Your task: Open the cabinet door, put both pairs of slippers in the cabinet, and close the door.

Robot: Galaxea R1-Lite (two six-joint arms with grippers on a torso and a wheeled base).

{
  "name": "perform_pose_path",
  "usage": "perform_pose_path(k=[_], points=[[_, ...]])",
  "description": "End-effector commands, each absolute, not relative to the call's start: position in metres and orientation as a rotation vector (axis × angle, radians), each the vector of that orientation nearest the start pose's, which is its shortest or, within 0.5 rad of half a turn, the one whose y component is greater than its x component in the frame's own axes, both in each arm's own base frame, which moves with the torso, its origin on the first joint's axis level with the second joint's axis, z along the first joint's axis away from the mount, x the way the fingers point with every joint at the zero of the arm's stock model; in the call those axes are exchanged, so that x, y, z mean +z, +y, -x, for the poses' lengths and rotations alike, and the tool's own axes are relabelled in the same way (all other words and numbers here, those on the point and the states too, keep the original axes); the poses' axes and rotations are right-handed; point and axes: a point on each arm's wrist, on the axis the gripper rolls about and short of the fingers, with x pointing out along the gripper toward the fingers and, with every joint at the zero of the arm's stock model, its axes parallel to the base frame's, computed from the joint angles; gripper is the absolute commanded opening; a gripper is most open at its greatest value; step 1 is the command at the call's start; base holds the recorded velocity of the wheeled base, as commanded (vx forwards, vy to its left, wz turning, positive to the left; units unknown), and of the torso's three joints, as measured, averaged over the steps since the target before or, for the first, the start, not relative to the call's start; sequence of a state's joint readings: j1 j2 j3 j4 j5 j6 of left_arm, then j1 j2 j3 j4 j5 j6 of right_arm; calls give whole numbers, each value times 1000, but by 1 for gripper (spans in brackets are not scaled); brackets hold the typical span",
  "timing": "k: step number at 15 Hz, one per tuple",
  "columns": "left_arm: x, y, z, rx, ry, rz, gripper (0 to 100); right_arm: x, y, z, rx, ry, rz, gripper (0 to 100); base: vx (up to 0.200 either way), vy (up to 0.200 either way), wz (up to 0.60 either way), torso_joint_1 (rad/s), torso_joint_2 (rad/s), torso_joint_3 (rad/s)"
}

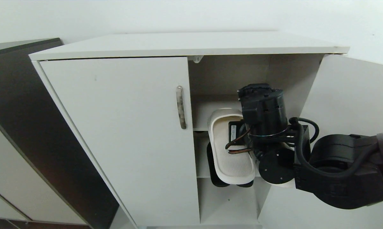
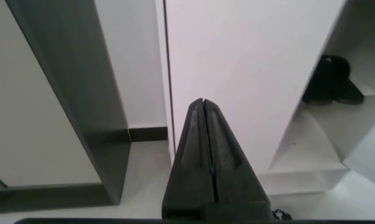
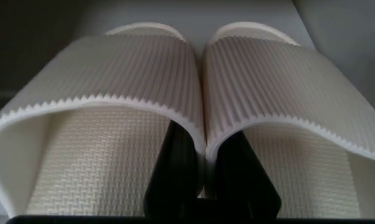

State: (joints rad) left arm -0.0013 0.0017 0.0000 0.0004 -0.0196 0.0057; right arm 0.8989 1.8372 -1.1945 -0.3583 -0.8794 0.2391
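From where I stand, the cabinet [image 1: 185, 44] has one half shut and the other swung wide, and the right arm is reaching into the open half. The right claw [image 3: 206, 163] has one finger pushed under each strap of the white slippers [image 1: 231, 152] and pinches the two inner strap walls together, so it carries the pair as one bundle.

The pair hangs inside the cabinet's open half, over the black slippers [image 1: 214, 178]. Those already lie on the lower shelf [image 1: 201, 171]. I can't tell whether the white soles touch the black pair.

The white slippers' long axis runs straight into the cabinet, toes deep and heels toward the room. The claw enters from the heel end, in line with that axis. The heels look to be just past the shelf's front edge.

The left claw [image 2: 204, 109] is pressed together on nothing, outside the cabinet and facing its closed door [image 1: 115, 133], well apart from both pairs.

My guess is that the second pair is at the point of being set down. Letting go and pulling straight back along the slippers' length should free the fingers without dragging the straps. The right arm is the nearer one to the open door [image 1: 353, 105].
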Motion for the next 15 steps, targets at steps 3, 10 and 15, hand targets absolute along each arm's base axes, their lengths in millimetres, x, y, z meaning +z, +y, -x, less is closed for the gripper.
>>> perform_pose_path(k=[3, 10, 15], points=[[76, 0, 23, -20, 1, -9, 0, 218, 265, -233, -2, 180, -17, 0, 67, 0, 0, 2, 1, 1], [76, 0, 23, -20, 1, -9, 0, 217, 259, -250, 60, 200, 10, 0, 0, 0, 0, 0, 0, 0], [76, 0, 23, -18, 1, -8, 0, 219, 266, -288, 1, 185, -1, 0, 0, 0, 0, 0, 0, 0]])
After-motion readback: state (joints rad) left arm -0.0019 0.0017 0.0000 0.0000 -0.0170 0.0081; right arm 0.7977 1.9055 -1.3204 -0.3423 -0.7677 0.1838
